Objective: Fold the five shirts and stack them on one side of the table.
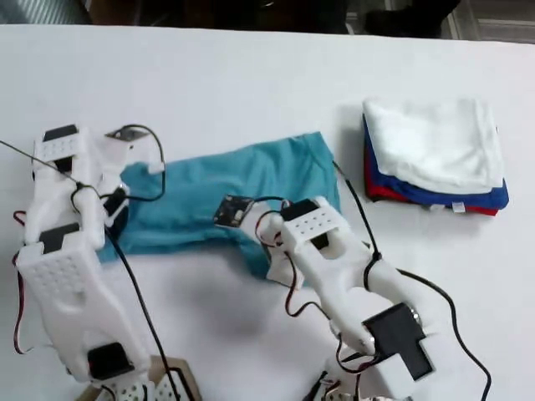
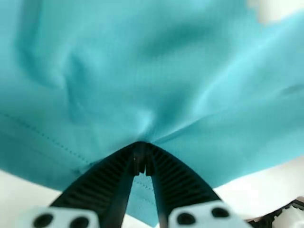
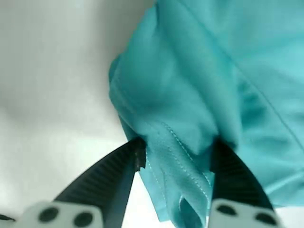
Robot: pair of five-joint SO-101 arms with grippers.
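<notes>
Teal shirt (image 1: 242, 180) is the one I have hold of. It lies partly spread in the middle of the table (image 1: 209, 75), a long band running from my left arm toward the far right, with one flap drooping to the near side by my right arm. The cloth is plain, smooth and softly creased.

My left gripper (image 2: 142, 159) is at the shirt's left end. Its fingers (image 2: 118, 180) are pressed together on a thin pinch of the fabric, and small wrinkles fan out from the spot. A stitched hem (image 2: 42, 137) runs along the edge close by.

My right gripper (image 3: 175, 152) is at the near right flap. Its fingers (image 3: 109, 175) stand a moderate way apart, with a thick, gathered bunch of the same cloth filling the gap and touching both. A double line of stitching shows on that bunched edge.

On the right of the table, apart from the teal shirt, sits a folded stack (image 1: 435, 154): a white shirt (image 1: 435, 142) on top, a blue shirt (image 1: 493, 196) under it and a red shirt (image 1: 393, 194) at the bottom. A small pale tag (image 1: 456, 206) pokes out at its near edge, too small to read.
</notes>
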